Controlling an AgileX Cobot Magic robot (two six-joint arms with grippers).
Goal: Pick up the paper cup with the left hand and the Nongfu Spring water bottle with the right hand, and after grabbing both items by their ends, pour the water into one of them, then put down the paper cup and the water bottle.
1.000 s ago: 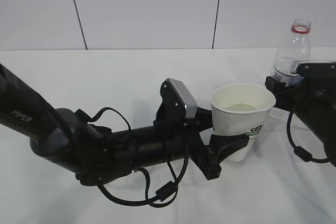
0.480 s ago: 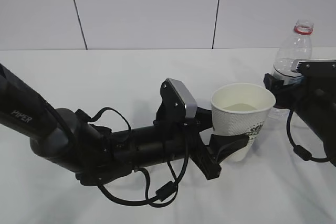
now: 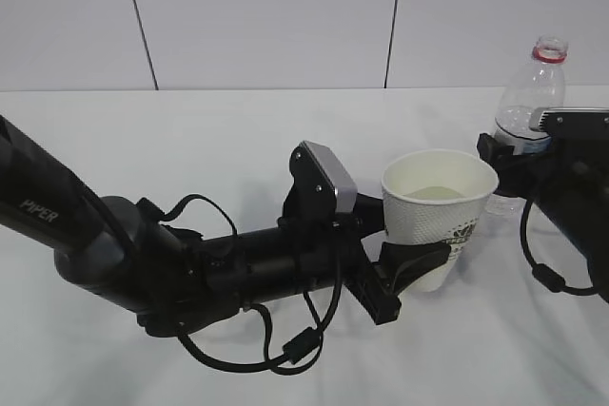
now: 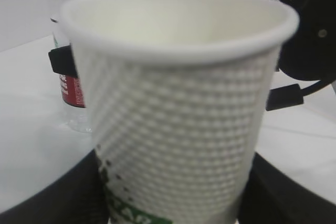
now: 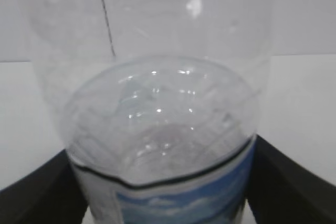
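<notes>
Paper cup (image 3: 440, 216) upright at centre of white table (image 3: 190, 140), some water inside. Left hand (image 3: 411, 268) clamped around the lower half of the cup, fingers (image 3: 419, 261) touching both sides. Nongfu Spring water bottle (image 3: 529, 92) upright at 2 o'clock from cup, uncapped. Right hand (image 3: 506, 161) flanking the bottle's label; grip or gap cannot tell.

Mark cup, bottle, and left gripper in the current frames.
cup (image 3: 433, 221), exterior view, side wall below rim.
bottle (image 3: 531, 97), exterior view, clear shoulder below red neck ring.
left gripper (image 3: 419, 261), exterior view, finger around cup's lower part.
</notes>
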